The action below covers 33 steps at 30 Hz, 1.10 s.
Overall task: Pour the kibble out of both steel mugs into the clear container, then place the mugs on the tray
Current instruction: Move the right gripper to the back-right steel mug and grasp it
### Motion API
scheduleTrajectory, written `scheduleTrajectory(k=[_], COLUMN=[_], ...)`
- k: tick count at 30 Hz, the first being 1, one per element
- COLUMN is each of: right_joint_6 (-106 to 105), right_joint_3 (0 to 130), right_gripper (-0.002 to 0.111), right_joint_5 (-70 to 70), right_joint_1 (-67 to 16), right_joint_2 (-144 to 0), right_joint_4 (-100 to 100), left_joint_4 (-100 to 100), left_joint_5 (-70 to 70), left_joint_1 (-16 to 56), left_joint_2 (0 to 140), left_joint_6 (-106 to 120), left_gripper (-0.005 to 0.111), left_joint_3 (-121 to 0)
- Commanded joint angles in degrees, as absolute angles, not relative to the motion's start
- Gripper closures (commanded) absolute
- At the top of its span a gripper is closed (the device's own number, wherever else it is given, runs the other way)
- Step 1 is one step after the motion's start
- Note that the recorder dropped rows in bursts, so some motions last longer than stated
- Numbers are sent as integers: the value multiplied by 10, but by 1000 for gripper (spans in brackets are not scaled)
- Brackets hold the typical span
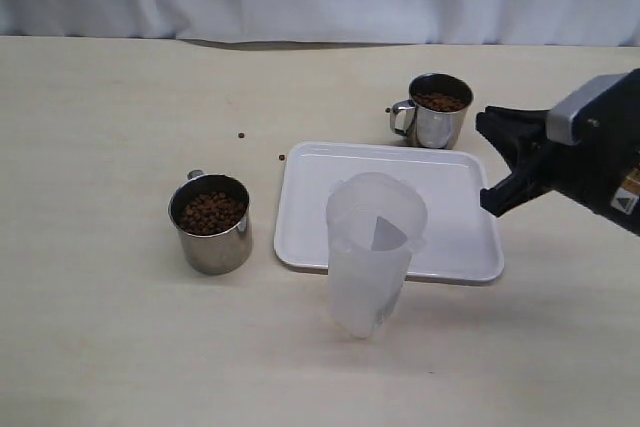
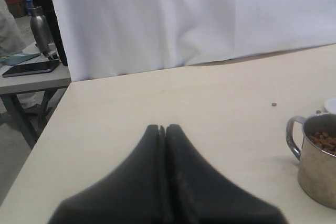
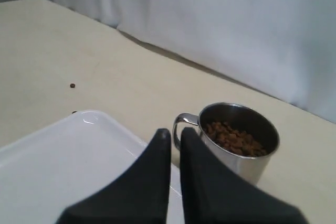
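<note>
Beyond far edge of tray [image 1: 450, 237]: far steel mug [image 1: 437, 127], kibble [image 3: 233, 139] inside, is seen just ahead of closed right gripper [image 3: 175, 132] | left gripper [image 2: 161, 127] closed, kibble-filled near steel mug [image 1: 215, 247] apart | clear container [image 1: 370, 267] before tray's near edge.

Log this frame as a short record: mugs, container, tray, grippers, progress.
near mug: on table, left of tray; holds kibble
far mug: on table behind tray's far right corner; holds kibble
container: upright on table in front of tray; looks empty
tray: no mugs on it
stray pellets: two on table beyond tray's left corner
left gripper: shut, empty
right gripper: shut, empty, near far mug
progress: nothing poured yet
</note>
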<state>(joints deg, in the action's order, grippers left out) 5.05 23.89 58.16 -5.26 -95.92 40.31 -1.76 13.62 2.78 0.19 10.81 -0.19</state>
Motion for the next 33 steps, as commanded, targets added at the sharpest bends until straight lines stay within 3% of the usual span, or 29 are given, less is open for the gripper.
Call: scheduleTrajectory(k=[1,7,13,17,20,21,23,25,33], right_joint_6=[77,162,140,140,145,161,195,216,210], right_joint_3=[336,447,505,540,561,568,580,590,634], right_gripper=[103,103,102,80,46,29,12,6,6], right_joint_5=[656,700,700,700,688,681,674,674,613], right_joint_1=[-9,81,100,98,98,98,98,94,29], right_joint_2=[-1068,-1198,-1278,-1291,-1297,-1300,-1307,-1312,-1334], right_joint_4=[550,675,681,695,696,696,694,686,642], left_joint_4=[-21,-22,-22,-22,-22,-22,-22,-22,-22], left_joint_5=[130,130,134,134,134,134,134,134,134], left_joint_1=[32,32,32,32,32,32,32,32,32], left_joint_2=[0,0,0,0,0,0,0,0,0], left_joint_6=[107,107,107,107,107,107,107,107,107], left_gripper=[107,107,107,107,107,107,107,107,107], left_joint_3=[0,0,0,0,0,0,0,0,0])
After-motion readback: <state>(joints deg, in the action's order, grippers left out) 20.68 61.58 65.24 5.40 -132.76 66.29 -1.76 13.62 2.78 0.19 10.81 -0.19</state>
